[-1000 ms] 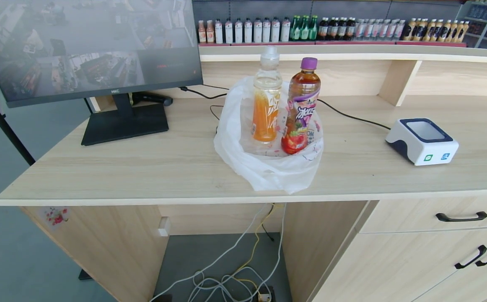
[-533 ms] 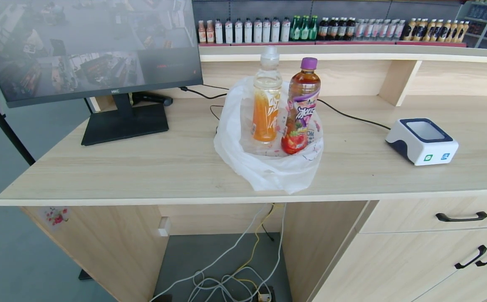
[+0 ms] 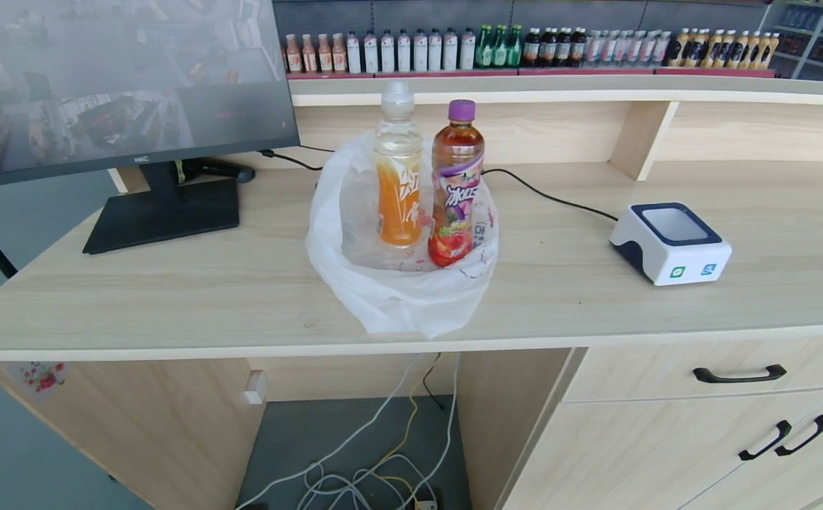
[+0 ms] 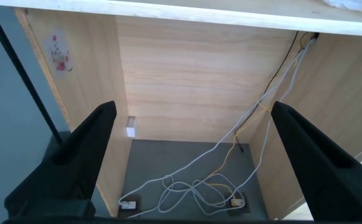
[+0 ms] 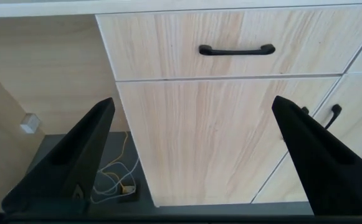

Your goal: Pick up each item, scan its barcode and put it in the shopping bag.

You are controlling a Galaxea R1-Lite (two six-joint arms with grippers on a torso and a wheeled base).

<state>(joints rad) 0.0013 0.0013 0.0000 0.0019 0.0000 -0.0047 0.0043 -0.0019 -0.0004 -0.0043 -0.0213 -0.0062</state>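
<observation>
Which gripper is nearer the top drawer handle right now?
Right. The right gripper points at the drawer front bearing the drawer handle; the left gripper faces the cable recess further left.

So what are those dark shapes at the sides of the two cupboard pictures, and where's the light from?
Left wrist view: fingers of the left gripper, near the lens and in shade, spread open. Right wrist view: likewise the right gripper. Head view: even light, seemingly from above; the shopping bag and scanner cast only faint shadows on the counter.
</observation>
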